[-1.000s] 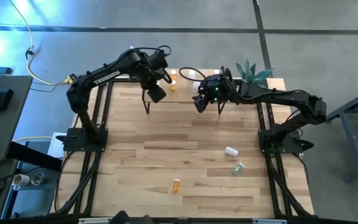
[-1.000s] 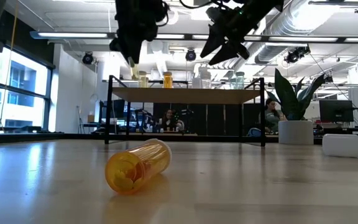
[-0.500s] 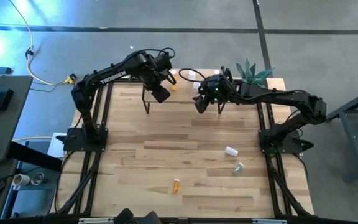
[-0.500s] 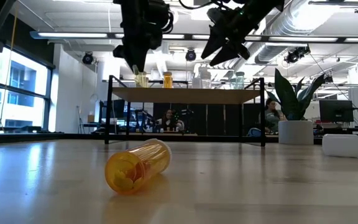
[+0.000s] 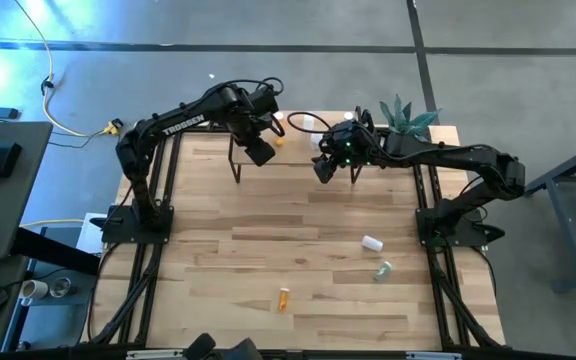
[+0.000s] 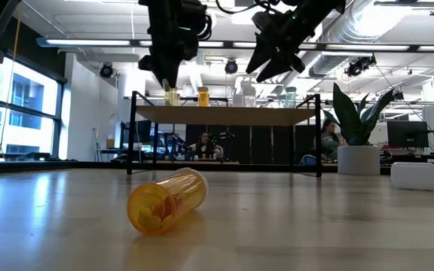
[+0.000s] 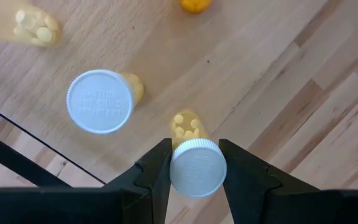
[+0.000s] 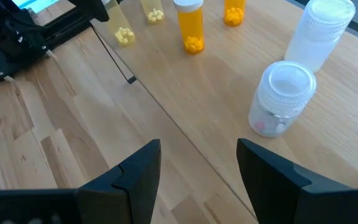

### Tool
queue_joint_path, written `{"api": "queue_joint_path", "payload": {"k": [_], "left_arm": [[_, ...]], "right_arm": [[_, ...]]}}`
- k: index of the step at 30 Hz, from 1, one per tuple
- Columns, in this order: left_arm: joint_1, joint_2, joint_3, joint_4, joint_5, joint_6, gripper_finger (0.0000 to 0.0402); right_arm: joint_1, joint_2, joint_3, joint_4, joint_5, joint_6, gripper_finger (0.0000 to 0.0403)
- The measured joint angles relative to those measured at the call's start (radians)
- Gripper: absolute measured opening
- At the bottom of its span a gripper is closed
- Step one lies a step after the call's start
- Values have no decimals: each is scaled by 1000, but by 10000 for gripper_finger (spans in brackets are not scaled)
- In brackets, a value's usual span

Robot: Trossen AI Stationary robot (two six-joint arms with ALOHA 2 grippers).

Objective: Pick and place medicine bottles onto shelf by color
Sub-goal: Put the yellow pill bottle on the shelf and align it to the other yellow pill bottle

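Observation:
My left gripper (image 7: 194, 165) points down over the left part of the shelf (image 6: 232, 115), shut on a yellow medicine bottle (image 7: 188, 127) with a white cap. Beside it a second yellow bottle (image 7: 99, 101) with a white cap stands upright on the shelf board, and an orange bottle (image 6: 203, 95) stands farther along. My right gripper (image 8: 197, 162) hangs open above the shelf's right part, slanting down, with nothing between its fingers. Ahead of it, two white bottles (image 8: 281, 99) stand on the shelf. My left gripper pinches the white cap (image 7: 194, 169) of the yellow bottle by its round side, one finger on each side. The fingers come from above and point down. The bottle hangs upright below them; I cannot tell whether its bottom rests on the shelf board.
On the table lie a white bottle (image 5: 372, 243), a clear greenish bottle (image 5: 383, 270) and, near the front edge, an orange bottle (image 5: 284, 298) on its side. A potted plant (image 5: 405, 117) stands at the far right corner. The middle of the table is bare wood.
My left gripper has carried the yellow bottle a little toward the table's right and far edge and lowered it toward the shelf board, still shut on it. For the last half second it has kept still.

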Motion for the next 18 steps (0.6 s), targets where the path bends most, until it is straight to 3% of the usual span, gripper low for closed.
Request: {"api": "queue_joint_path", "payload": {"k": [18], "left_arm": [[0,5,-3,22,-9,1,169]], "right_arm": [[0,0,0,-7,0,0,202]]}}
